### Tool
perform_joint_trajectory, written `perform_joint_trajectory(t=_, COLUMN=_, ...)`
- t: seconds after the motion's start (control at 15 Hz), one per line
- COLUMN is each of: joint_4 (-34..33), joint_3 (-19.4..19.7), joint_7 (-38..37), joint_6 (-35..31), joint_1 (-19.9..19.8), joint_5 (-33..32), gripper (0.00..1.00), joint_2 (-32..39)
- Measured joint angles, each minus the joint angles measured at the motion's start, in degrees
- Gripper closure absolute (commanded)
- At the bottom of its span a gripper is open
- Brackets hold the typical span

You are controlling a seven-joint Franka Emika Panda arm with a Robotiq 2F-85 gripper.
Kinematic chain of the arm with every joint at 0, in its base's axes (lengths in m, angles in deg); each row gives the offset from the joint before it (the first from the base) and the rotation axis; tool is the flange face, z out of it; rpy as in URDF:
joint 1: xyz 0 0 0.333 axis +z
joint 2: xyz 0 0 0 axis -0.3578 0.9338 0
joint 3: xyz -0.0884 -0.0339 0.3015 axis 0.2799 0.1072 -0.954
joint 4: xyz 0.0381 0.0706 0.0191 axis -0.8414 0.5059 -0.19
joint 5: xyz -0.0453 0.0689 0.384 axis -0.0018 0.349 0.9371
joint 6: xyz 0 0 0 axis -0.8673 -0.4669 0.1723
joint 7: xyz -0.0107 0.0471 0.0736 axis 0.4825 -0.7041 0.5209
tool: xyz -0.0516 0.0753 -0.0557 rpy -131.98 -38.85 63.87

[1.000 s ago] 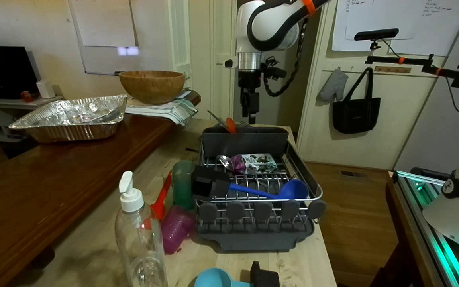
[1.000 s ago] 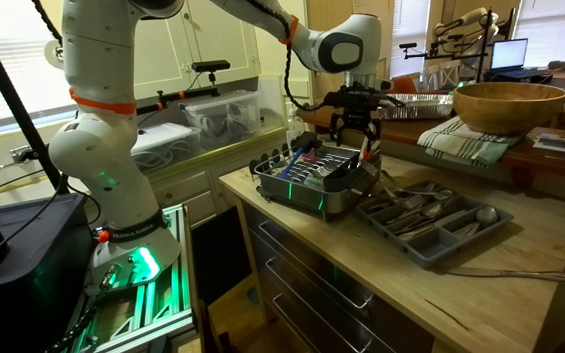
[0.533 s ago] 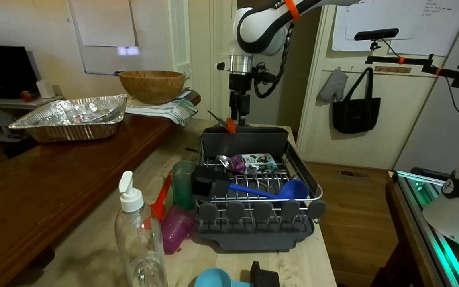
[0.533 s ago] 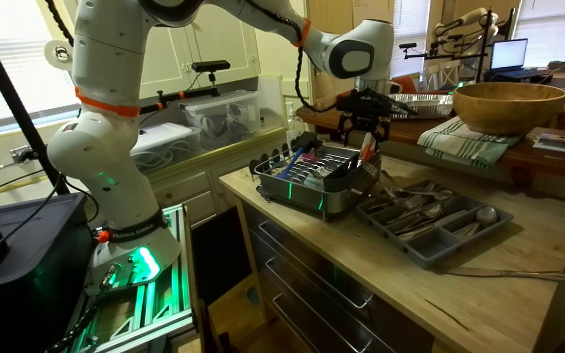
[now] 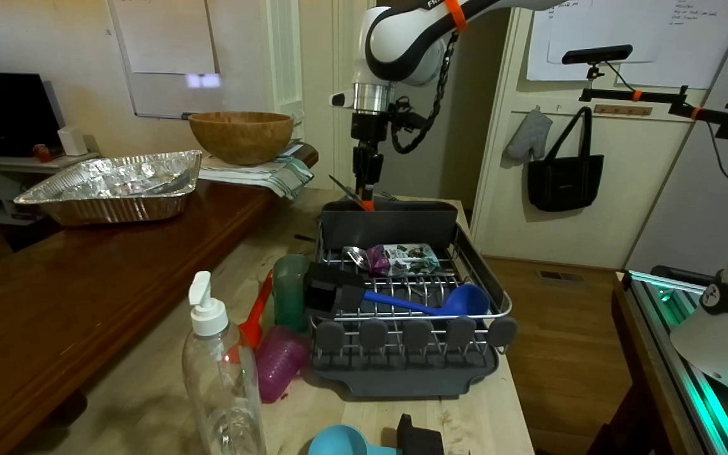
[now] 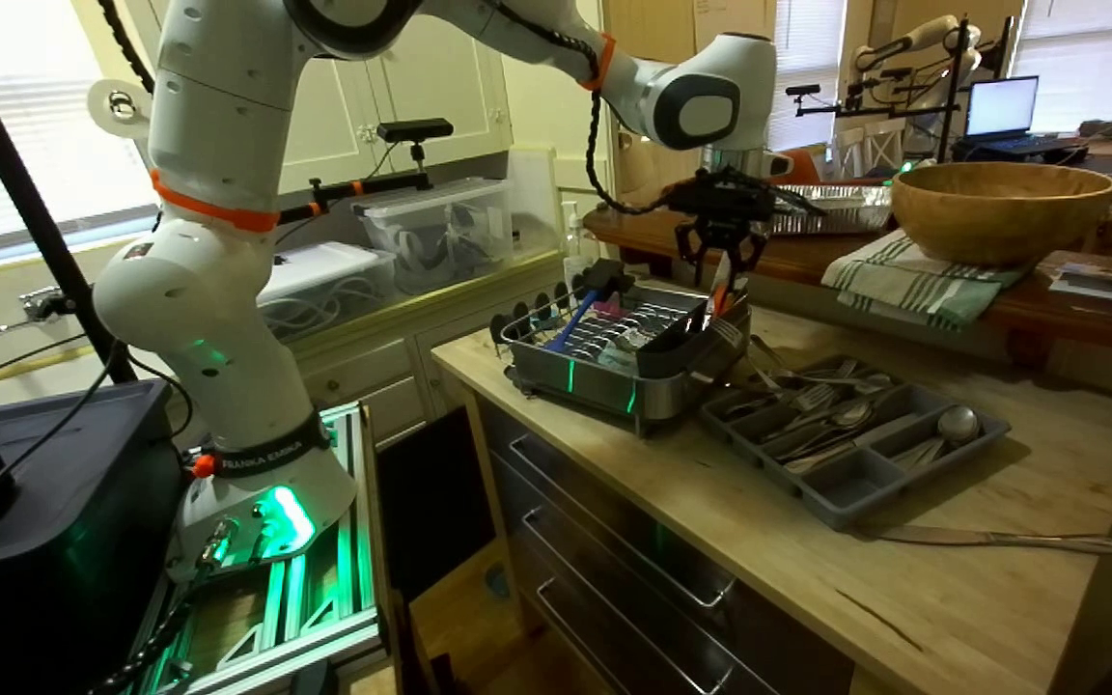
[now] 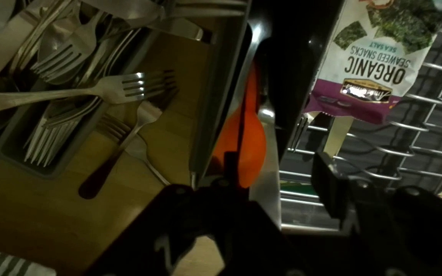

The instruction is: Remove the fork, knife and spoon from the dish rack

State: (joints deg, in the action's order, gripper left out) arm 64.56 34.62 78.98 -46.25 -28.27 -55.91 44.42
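My gripper [image 7: 276, 172] is partly closed and holds nothing, over the caddy [image 5: 389, 229] at the end of the dish rack [image 5: 402, 381]; the orange spoon [image 7: 256, 151] sits in that caddy, its bowl partly hidden by the fingertip [image 7: 230, 168] on the wrist view's left, touching or not I cannot tell; its long axis crosses the line of my closing, so I judge a shift that way would bracket it. In the rack I count one orange spoon, at least one metal blade [image 7: 269, 189], likely the knife, and one fork [image 7: 300, 131] by the seaweed packet [image 7: 378, 73]; the cutlery tray [image 6: 857, 480] is too jumbled to count.
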Motion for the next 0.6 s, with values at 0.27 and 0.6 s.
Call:
perform_joint_trajectory(t=0.27, joint_4=-0.56, joint_3=1.48, joint_7=-3.21, joint_6=0.05, joint_1=0.23, joint_5=-2.3, gripper=1.0, joint_2=0.34)
perform_joint_trajectory(t=0.6, joint_4=-0.75, joint_3=1.55, joint_7=-8.25, joint_6=0.6, joint_1=1.47, joint_5=-3.29, gripper=0.99, joint_2=0.07)
